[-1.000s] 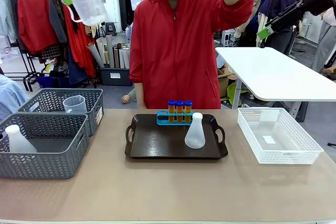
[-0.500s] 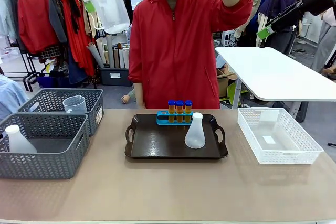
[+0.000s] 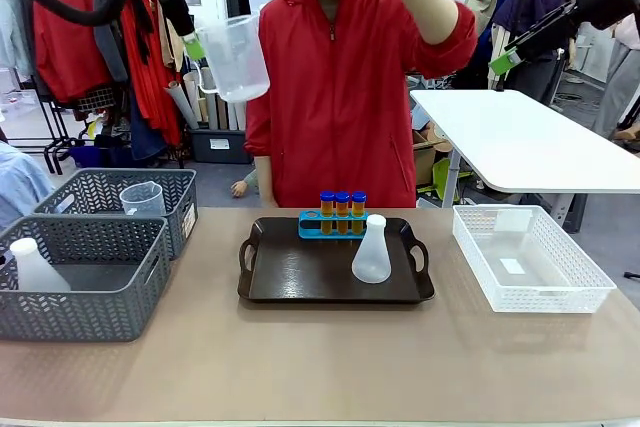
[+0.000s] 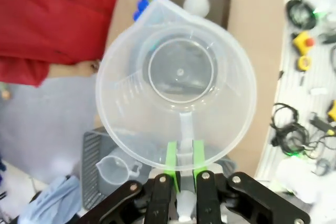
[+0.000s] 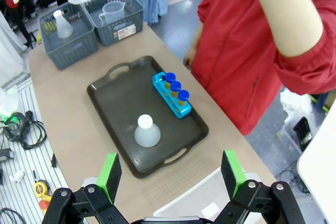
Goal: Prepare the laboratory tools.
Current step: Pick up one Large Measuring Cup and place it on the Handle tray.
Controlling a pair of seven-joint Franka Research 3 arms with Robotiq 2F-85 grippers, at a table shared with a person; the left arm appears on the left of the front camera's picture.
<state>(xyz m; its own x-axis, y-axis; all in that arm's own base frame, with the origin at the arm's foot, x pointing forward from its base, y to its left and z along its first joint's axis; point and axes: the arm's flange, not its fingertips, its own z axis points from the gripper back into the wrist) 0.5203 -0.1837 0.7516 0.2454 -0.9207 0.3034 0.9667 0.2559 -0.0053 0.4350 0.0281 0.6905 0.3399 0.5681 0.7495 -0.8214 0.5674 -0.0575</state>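
The left gripper (image 4: 185, 153) pinches the handle of the clear measuring jug (image 3: 236, 55), carried high in open air, well above the table (image 3: 320, 367) and just beside the person's red sleeve (image 3: 258, 137). Since a moment earlier, the jug has swung lower and nearer the person. Far below it, the dark tray (image 3: 300, 279) has bare floor beside the blue rack (image 3: 308, 228) of tubes (image 3: 342, 209) and the conical flask (image 3: 371, 252). The left wrist view shows the green pads (image 4: 171, 161) squeezing the handle. The right gripper (image 5: 170, 174), spread wide, hangs high to the right of the tray.
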